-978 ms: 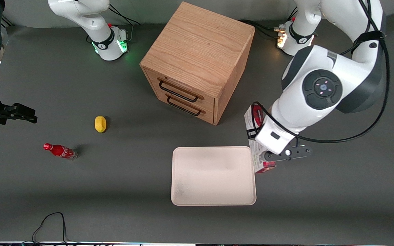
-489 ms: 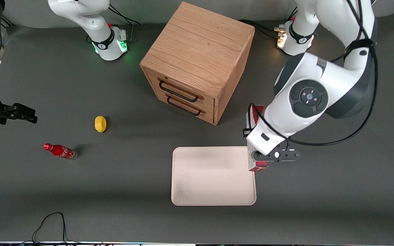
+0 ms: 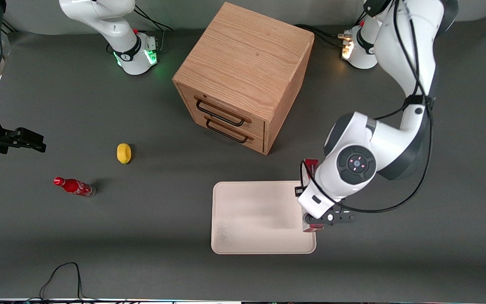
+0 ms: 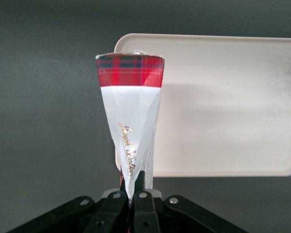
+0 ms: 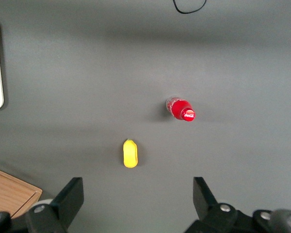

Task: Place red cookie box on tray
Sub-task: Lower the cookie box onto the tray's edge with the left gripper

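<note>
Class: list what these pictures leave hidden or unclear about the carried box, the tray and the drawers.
- Long, thin red cookie box: front view, mostly covered by the working arm; height over the large cream tray unclear.
- End effector, shut on the box: cut off by the wrist view's edge.
- Wooden drawer cabinet: contents hidden, drawers closed.
</note>
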Controlling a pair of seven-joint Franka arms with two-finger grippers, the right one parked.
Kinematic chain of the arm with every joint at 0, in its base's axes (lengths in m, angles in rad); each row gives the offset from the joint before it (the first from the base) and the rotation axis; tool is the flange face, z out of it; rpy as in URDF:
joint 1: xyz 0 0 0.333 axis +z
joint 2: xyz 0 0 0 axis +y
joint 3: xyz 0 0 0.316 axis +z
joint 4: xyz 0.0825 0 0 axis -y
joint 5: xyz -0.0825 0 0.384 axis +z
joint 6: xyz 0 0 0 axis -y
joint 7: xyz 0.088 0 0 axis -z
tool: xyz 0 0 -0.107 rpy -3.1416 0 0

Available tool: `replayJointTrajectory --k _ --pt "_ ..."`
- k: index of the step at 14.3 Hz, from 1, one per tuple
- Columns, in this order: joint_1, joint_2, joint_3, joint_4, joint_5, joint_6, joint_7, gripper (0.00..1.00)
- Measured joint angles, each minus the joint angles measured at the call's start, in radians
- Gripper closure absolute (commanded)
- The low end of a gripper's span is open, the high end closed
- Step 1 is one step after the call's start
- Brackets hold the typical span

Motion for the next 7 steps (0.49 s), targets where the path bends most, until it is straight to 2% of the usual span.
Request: replayJointTrajectory --k 7 --pt "0.0 0.117 0.012 0.0 0.017 0.127 0.004 1.0"
